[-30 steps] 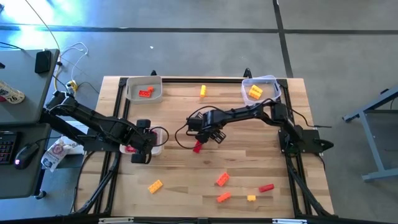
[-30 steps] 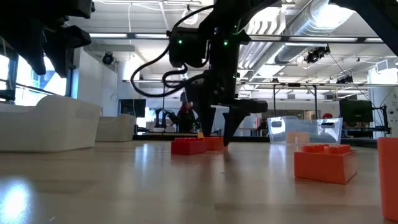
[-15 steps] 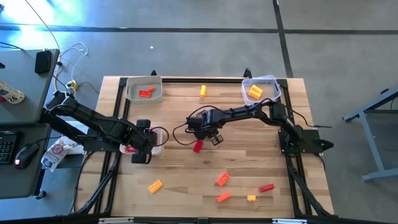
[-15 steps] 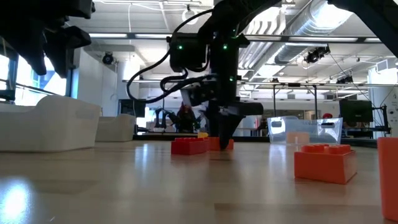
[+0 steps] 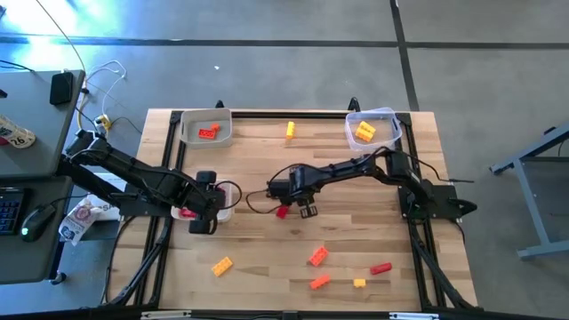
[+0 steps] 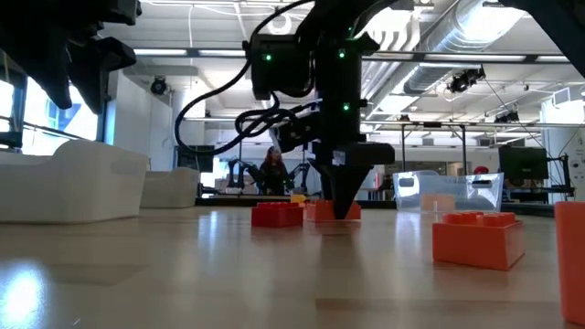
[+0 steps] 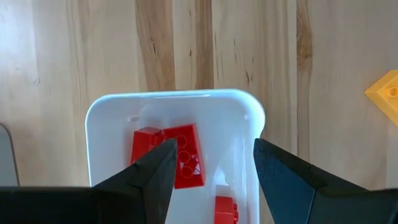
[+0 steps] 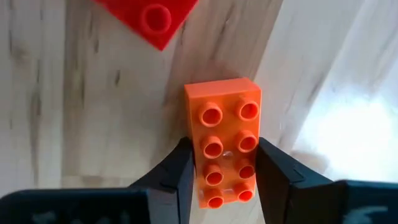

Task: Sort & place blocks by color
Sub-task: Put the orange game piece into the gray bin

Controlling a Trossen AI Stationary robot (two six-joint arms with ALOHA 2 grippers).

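Far left, the left hand hangs over a white tray at the desk's left edge, fingers spread wide and holding nothing; red blocks lie in the tray below it. Behind that, another tray holds a red block. A yellow block sits near the front left. Mid-desk, the right hand is down at the surface, fingers clenched on an orange block, with a red block just beside it. A yellow one lies at the back, the clear tub holds yellow blocks, and orange, yellow and red blocks are scattered front right.
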